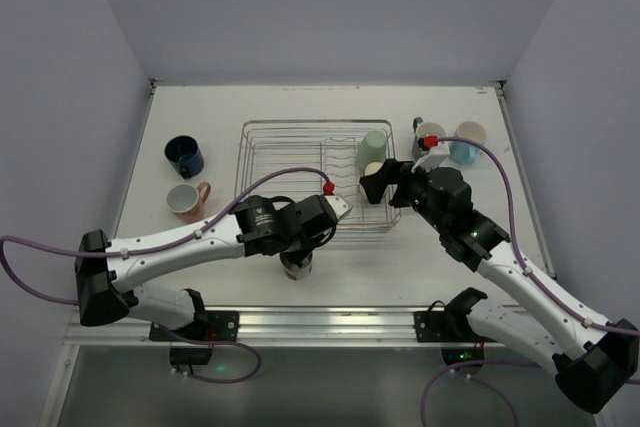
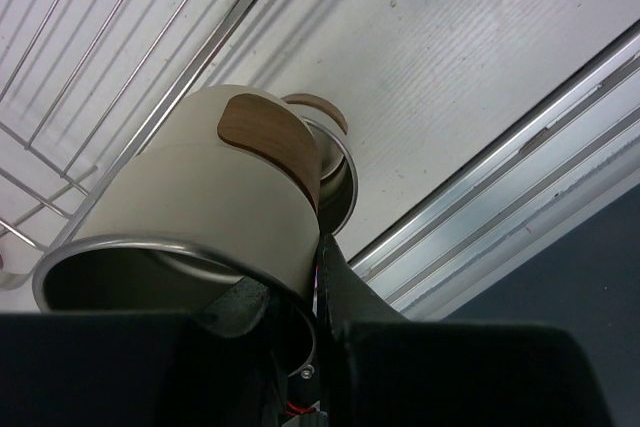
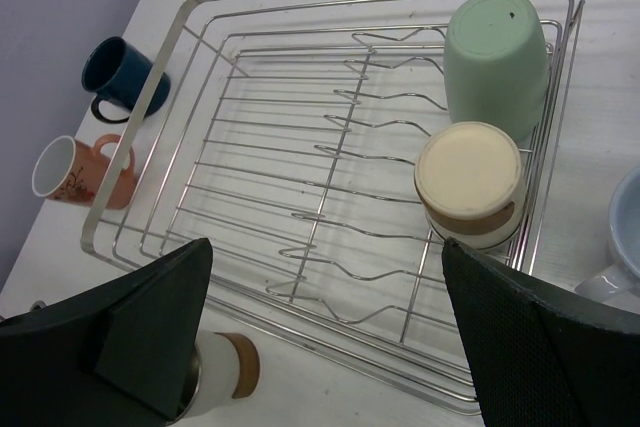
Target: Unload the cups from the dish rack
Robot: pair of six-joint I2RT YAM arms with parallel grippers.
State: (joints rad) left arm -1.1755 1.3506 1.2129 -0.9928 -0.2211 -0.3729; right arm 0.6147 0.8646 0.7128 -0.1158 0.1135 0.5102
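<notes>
The chrome wire dish rack [image 1: 290,137] holds two upside-down cups at its right end, a mint green cup [image 1: 374,144] and a cream cup [image 1: 373,169] with a brown band. In the right wrist view the mint cup [image 3: 497,57] and the cream cup [image 3: 470,182] stand side by side inside the rack [image 3: 300,197]. My right gripper [image 3: 330,287] hangs open above the rack's near right part, just short of the cream cup. My left gripper [image 2: 290,287] is shut on the rim of a cream-and-brown metal cup [image 2: 200,197], held just off the rack's near edge [image 1: 296,265].
A navy mug [image 1: 184,155] and a salmon mug [image 1: 186,200] sit on the table left of the rack. At the right stand a light blue cup [image 1: 465,142] and a mug with a dark handle. The table's metal front rail [image 1: 330,322] runs close below the held cup.
</notes>
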